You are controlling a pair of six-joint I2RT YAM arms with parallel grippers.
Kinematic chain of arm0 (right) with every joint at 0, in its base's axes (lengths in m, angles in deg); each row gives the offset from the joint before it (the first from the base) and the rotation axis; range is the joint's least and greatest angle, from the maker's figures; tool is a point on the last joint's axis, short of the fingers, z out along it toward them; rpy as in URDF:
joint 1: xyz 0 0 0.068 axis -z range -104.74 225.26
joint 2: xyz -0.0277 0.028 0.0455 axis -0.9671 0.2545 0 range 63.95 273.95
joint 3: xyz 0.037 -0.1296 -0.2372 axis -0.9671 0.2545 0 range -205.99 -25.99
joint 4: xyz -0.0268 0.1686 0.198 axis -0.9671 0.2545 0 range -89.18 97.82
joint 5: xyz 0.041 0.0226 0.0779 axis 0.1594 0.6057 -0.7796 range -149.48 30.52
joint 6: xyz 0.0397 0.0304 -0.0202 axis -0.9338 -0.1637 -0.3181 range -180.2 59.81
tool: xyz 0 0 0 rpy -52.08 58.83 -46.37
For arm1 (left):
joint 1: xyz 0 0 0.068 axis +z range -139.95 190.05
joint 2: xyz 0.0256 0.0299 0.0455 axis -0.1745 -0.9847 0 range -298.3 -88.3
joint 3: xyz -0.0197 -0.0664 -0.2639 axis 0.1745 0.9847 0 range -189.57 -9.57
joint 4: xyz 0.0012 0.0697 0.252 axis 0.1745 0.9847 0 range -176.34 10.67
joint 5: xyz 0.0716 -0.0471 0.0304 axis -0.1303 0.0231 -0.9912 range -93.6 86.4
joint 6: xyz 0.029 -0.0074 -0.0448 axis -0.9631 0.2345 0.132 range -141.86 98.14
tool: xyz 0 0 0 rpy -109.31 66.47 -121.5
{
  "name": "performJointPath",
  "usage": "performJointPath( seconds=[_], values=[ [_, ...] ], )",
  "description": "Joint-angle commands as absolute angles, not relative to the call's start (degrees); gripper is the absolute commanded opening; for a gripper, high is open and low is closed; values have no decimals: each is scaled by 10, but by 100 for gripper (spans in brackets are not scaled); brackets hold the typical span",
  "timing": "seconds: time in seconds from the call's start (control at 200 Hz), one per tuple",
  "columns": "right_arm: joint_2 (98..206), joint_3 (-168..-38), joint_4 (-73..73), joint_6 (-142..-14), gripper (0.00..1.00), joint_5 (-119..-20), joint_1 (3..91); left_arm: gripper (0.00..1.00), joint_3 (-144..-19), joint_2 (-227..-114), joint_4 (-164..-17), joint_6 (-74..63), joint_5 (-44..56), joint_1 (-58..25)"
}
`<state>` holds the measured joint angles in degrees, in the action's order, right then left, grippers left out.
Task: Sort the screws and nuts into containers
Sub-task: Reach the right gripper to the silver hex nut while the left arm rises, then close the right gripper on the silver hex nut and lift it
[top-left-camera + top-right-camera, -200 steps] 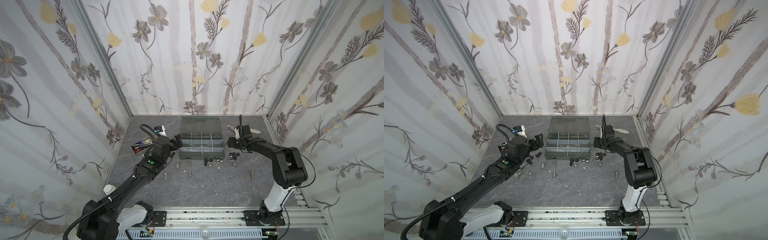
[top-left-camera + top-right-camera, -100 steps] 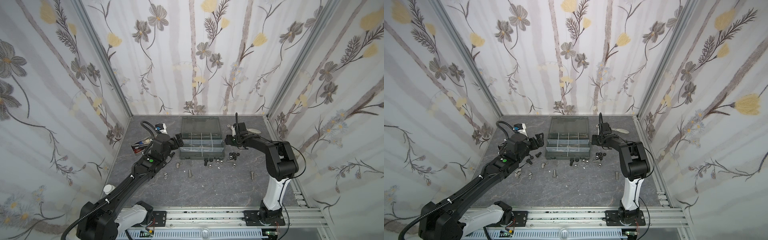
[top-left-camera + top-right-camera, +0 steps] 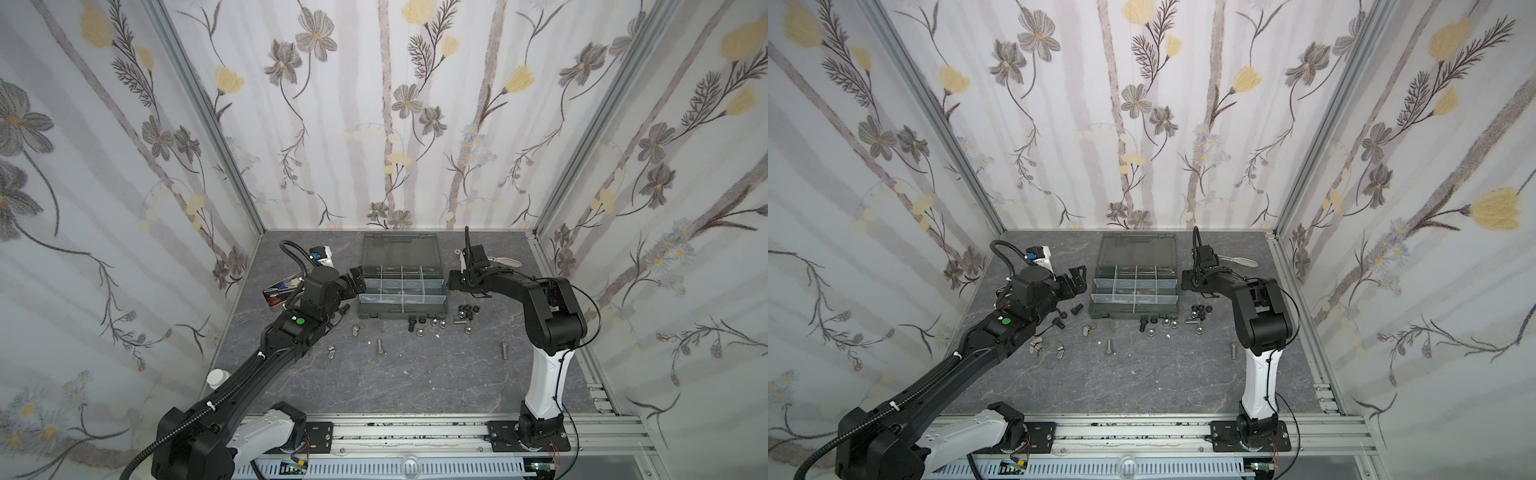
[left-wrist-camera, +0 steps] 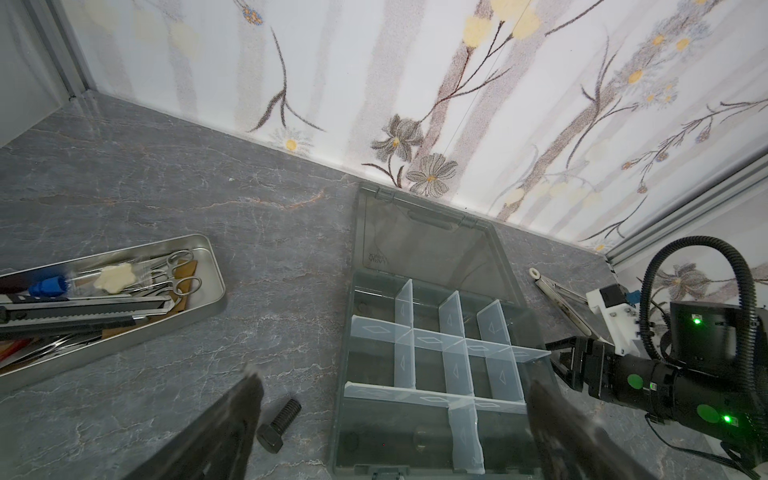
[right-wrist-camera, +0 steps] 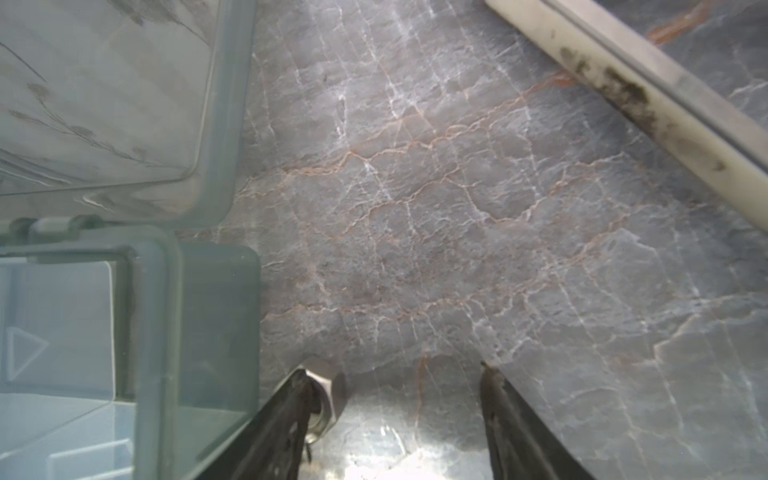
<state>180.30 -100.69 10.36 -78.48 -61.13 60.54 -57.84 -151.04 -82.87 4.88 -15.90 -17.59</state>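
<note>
Top views: high, front, facing down, whole table | left wrist: slanted, near box | right wrist: closest, box corner

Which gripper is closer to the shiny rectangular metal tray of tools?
Left. The left gripper hovers between the tray and the grey-green organizer box; the right gripper is beyond the box.

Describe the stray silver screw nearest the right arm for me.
Find the organizer box at the table's back. From its front right corner, come forward past the nut cluster. The silver screw lies alone beside the right arm's white link; its twin lies mid-table.
</note>
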Motion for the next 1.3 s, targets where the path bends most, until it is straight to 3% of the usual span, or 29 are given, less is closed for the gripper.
performJointPath(
  seconds=[0.0, 0.345, 0.659, 0.819, 1.094, 1.294],
  values=[
    [1813, -1019, 125, -777, 65, -596, 604, 100, -583, -1507, -832, 45, -163, -175],
    [1810, -1019, 150, -764, 53, -549, 603, 100, -587, -1498, -827, 43, -163, -175],
    [1771, -987, 164, -753, 26, -522, 611, 100, -579, -1493, -838, 49, -155, -175],
    [1747, -980, 174, -748, 30, -519, 615, 100, -573, -1495, -849, 51, -151, -175],
    [1721, -984, 182, -745, 50, -547, 609, 100, -562, -1507, -858, 53, -149, -175],
    [1744, -998, 188, -744, 57, -549, 603, 100, -547, -1526, -874, 72, -132, -175]
  ],
)
